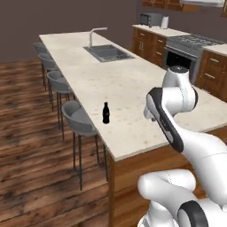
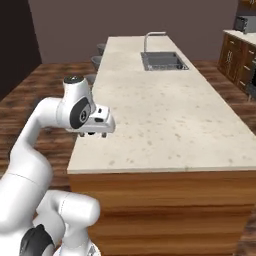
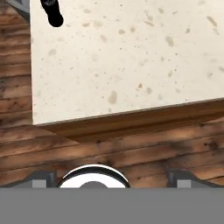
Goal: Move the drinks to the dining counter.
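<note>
Stools (image 1: pixel 76 116): grey, along the counter's left side.
Dark bottle (image 1: pixel 106 113): upright, long axis vertical, near left edge of dining counter (image 1: pixel 133 88); label unreadable.
Sink (image 1: pixel 107 52): far end.
Gripper (image 2: pixel 96 133): over near left corner, jaws wide apart, holding nothing.

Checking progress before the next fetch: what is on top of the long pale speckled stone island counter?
One small dark bottle stands near the stool-side edge of the counter, plus the built-in sink.

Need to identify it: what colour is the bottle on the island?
Dark, near black bottle; left base view shows it best.
</note>
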Robot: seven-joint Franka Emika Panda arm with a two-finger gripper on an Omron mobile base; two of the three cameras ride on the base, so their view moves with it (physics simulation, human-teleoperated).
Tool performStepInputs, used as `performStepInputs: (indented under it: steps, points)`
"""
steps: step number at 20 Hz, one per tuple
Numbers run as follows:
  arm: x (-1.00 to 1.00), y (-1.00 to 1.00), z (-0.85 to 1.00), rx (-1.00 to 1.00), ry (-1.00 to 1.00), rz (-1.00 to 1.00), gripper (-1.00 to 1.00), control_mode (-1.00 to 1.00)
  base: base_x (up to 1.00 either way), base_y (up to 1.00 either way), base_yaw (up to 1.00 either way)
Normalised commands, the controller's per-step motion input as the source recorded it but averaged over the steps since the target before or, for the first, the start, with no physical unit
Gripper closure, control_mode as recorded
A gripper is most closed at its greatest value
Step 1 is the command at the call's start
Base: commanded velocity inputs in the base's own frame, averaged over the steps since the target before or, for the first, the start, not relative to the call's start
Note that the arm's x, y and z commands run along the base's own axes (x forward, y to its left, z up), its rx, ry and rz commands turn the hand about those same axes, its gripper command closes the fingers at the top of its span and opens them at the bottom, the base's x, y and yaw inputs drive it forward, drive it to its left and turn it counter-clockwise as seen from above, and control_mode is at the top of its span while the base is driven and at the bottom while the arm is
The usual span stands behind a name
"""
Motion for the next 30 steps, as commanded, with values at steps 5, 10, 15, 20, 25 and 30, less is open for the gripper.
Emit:
performStepInputs:
  steps: [5, 10, 15, 20, 25, 30]
  points:
    - [0.00, 0.00, 0.00, 0.00, 0.00, 0.00, -1.00, 1.00, -0.21, 0.00, -0.98]
    - [0.00, 0.00, 0.00, 0.00, 0.00, 0.00, -1.00, 1.00, -0.02, 0.00, -1.00]
    - [0.00, 0.00, 0.00, 0.00, 0.00, 0.00, -1.00, 1.00, 0.00, 0.00, -1.00]
    - [0.00, 0.00, 0.00, 0.00, 0.00, 0.00, -1.00, 1.00, 0.00, 0.00, -0.95]
    - [0.00, 0.00, 0.00, 0.00, 0.00, 0.00, -1.00, 1.00, 0.68, -0.03, -0.43]
    - [0.00, 0.00, 0.00, 0.00, 0.00, 0.00, -1.00, 1.00, 1.00, 0.00, 0.05]
